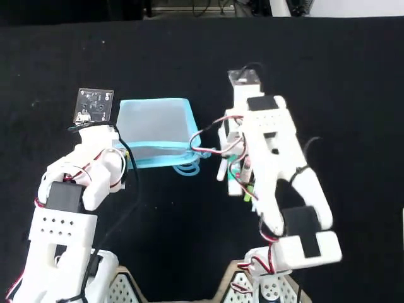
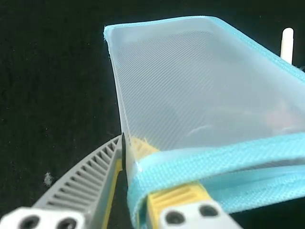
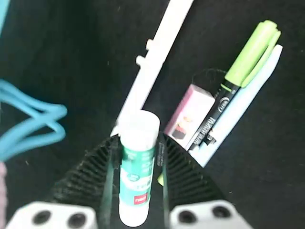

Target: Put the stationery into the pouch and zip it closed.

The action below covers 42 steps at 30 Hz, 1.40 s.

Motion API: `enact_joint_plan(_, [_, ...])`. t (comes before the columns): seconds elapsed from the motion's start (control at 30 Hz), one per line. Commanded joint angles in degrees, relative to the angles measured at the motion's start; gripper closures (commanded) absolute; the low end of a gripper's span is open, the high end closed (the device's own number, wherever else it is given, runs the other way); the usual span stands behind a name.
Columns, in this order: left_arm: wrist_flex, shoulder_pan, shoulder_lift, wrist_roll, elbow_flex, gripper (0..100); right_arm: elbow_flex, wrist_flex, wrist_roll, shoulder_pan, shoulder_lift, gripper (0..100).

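Note:
A translucent light-blue pouch [image 1: 154, 126] lies flat in the middle of the black table. My left gripper [image 1: 123, 151] is at its near left corner, and in the left wrist view this gripper [image 2: 128, 152] is shut on the pouch [image 2: 190, 90] at its blue zip edge. My right gripper [image 3: 138, 139] is shut on a white glue stick [image 3: 137, 176] with a green label. Around it on the cloth lie a white pen [image 3: 155, 62], a pink eraser [image 3: 188, 114], a green marker [image 3: 243, 67] and a pale blue pen [image 3: 248, 100]. In the high view the right gripper [image 1: 235, 165] hangs over these, right of the pouch.
A blue cord loop [image 1: 188, 169] trails from the pouch's near right corner, also seen as the cord loop [image 3: 28, 119] close to the right gripper. The black cloth [image 1: 353, 95] stretches open to the right and behind the pouch.

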Motion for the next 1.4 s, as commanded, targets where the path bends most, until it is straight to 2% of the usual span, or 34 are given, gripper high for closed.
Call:
enact_joint_plan(0.0, [0.4, 0.4, 0.4, 0.6, 0.1, 97, -0.4, 3.4, 5.1, 4.3, -7.0, 98.4])
enact_joint_plan(0.13, [0.4, 0.4, 0.4, 0.6, 0.1, 97, -0.4, 8.2, 13.5, 15.7, -8.7, 98.4])
enact_joint_plan(0.27, [0.4, 0.4, 0.4, 0.6, 0.1, 97, 0.7, 8.7, 21.5, 27.9, -6.7, 98.4])
enact_joint_plan(0.5, [0.4, 0.4, 0.4, 0.6, 0.1, 97, 4.3, 3.5, 28.2, 40.3, 0.0, 98.4])
enact_joint_plan(0.67, [0.4, 0.4, 0.4, 0.6, 0.1, 97, 5.9, -0.2, 31.3, 43.2, 5.0, 98.2])
enact_joint_plan(1.0, [0.4, 0.4, 0.4, 0.5, 0.2, 97, 5.8, 0.4, 30.9, 43.3, 7.3, 98.2])
enact_joint_plan(1.2, [0.3, -4.2, 0.4, 0.7, 0.0, 97, 5.1, 4.1, 31.2, 43.3, 7.5, 85.8])
enact_joint_plan(1.37, [0.4, -4.7, 0.4, 0.7, 0.0, 97, 3.0, 4.4, 31.0, 43.2, 7.5, 88.3])
